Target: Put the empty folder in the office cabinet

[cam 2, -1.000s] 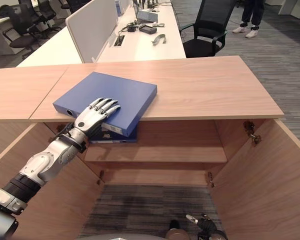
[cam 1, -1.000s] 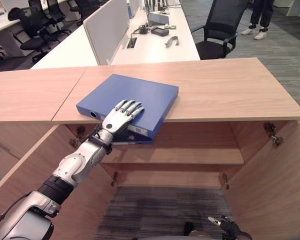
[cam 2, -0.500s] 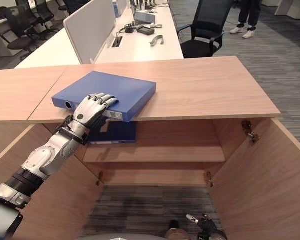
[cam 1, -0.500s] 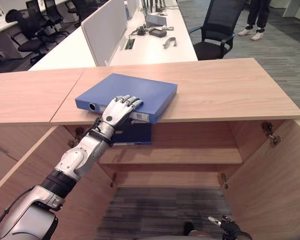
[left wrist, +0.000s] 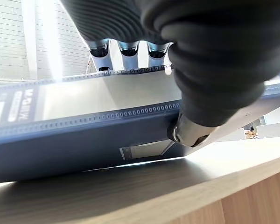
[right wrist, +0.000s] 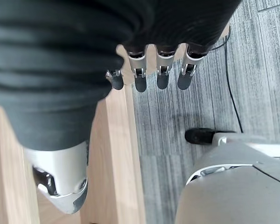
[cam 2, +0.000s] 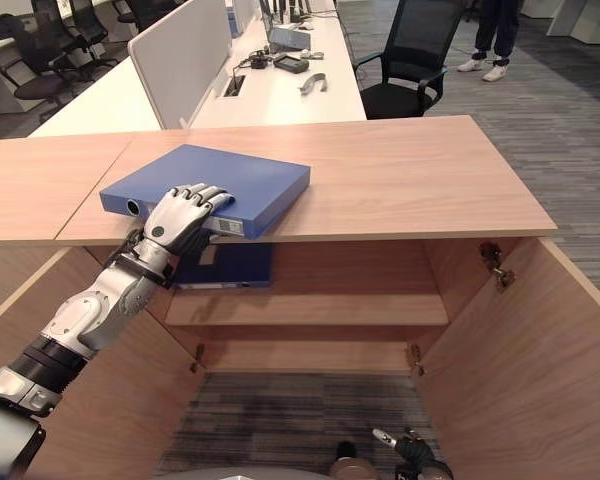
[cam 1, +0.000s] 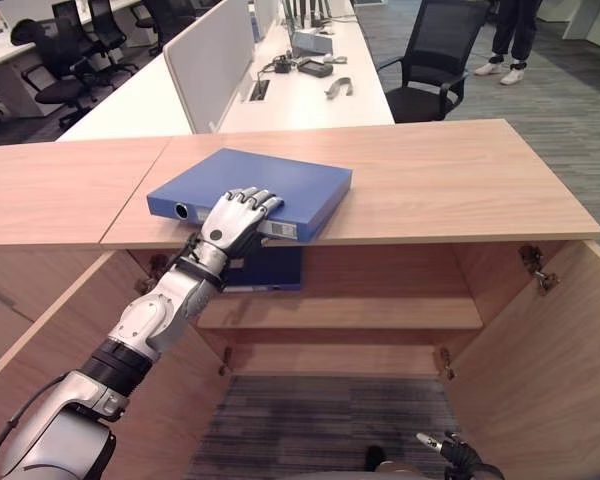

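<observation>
Nothing legible anywhere. On the spine of the blue folder [cam 1: 270, 178] lying on the cabinet top, a pale label strip [cam 1: 280, 229] with print too small to make out. In the left wrist view, dark characters on that spine's pale label [left wrist: 11, 105], blurred past reading. On the second blue folder [cam 1: 272, 268] on the shelf just under the cabinet top, a small white label [cam 2: 208, 256], likewise unreadable. No numbers or signs clear enough to tell.
</observation>
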